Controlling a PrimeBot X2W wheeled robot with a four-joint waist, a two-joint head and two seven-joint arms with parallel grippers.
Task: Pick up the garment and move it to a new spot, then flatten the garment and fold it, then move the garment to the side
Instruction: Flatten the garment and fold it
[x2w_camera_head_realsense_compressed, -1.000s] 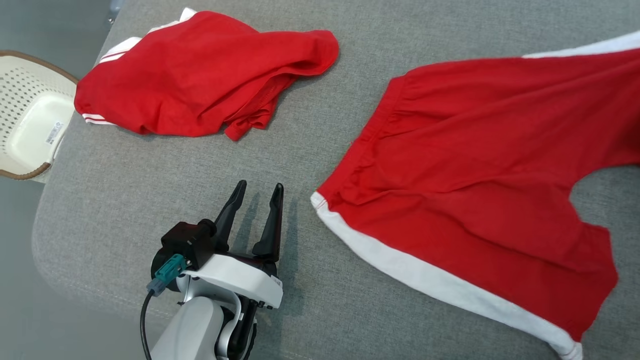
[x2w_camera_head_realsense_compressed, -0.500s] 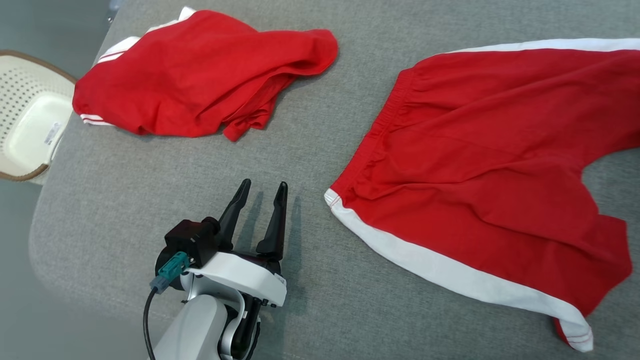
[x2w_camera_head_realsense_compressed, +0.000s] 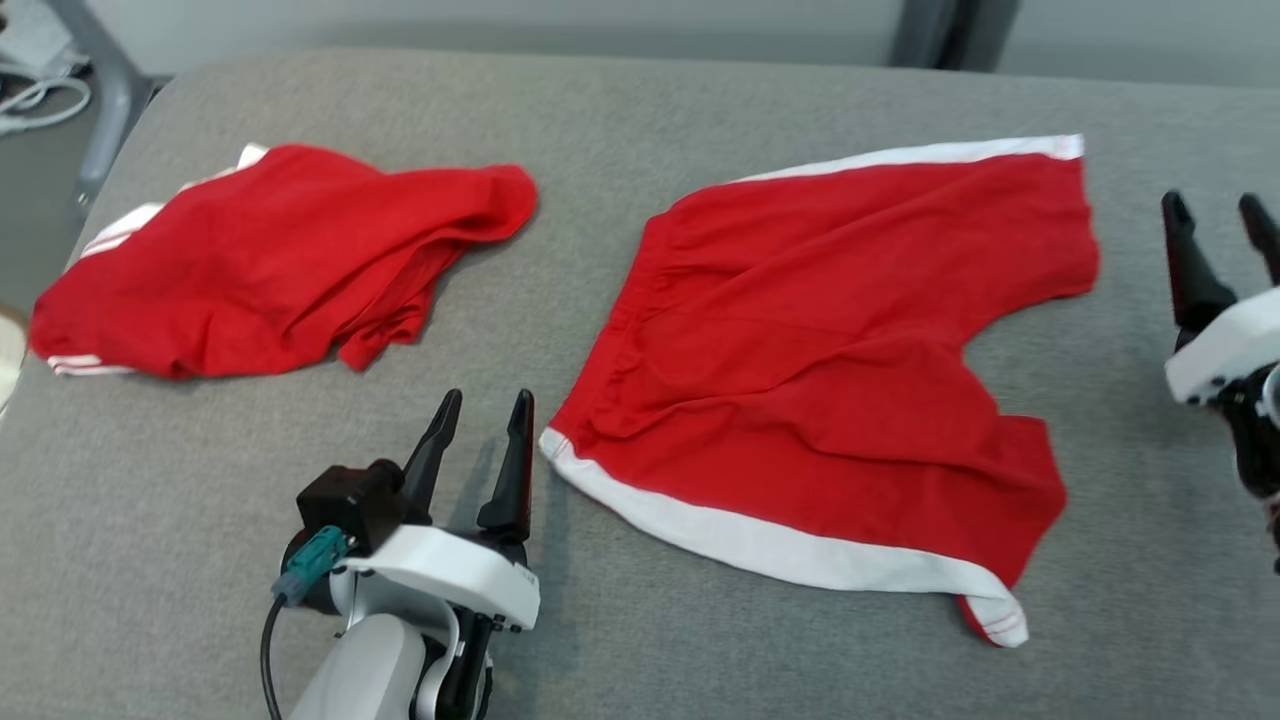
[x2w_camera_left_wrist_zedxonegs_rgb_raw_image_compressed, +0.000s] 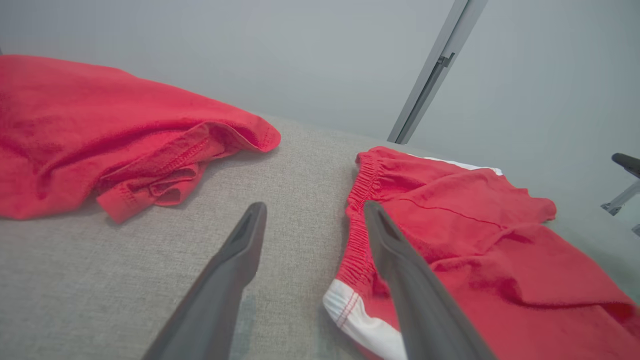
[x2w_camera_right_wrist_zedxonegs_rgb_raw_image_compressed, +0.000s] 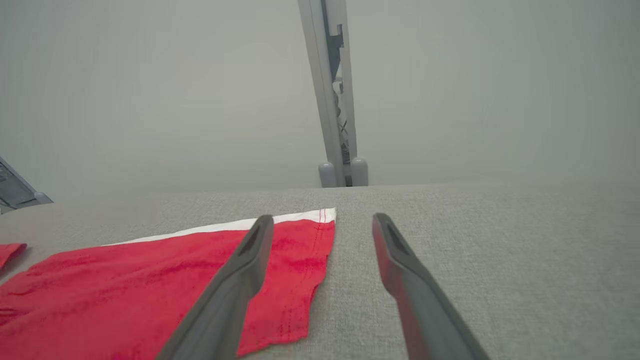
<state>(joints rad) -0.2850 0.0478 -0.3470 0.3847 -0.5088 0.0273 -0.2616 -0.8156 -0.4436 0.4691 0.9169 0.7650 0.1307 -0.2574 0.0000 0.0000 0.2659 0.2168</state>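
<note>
- Two red garments are lying on the grey worktop (x2w_camera_head_realsense_compressed: 620, 110), well apart from each other.
- Shorts (x2w_camera_head_realsense_compressed: 830, 370), red with white side stripes, are lying spread out around the middle of the worktop. The waistband is facing the left edge and the legs are pointing toward the right edge.
- Shorts are not lying fully flat: folds are running across the fabric, and the near leg's hem corner is curling under.
- Crumpled garment (x2w_camera_head_realsense_compressed: 260, 270) is sitting bunched up toward the left edge, with thin white stripes showing at its border.
- Left gripper (x2w_camera_head_realsense_compressed: 490, 400) is hanging by the near edge, fingers standing apart and clamping nothing — tips sitting just beside the waistband's near corner, where the white stripe starts. Whether they are touching the cloth, cannot tell.
- Right gripper (x2w_camera_head_realsense_compressed: 1212, 202) is hanging toward the right edge, fingers also apart, gripping nothing, just beside the far leg's hem.
- In the right wrist view one finger is crossing in front of that leg — touching or above it, cannot tell.
- Pale metal post (x2w_camera_right_wrist_zedxonegs_rgb_raw_image_compressed: 332, 100) is standing behind the worktop's far edge.
</note>
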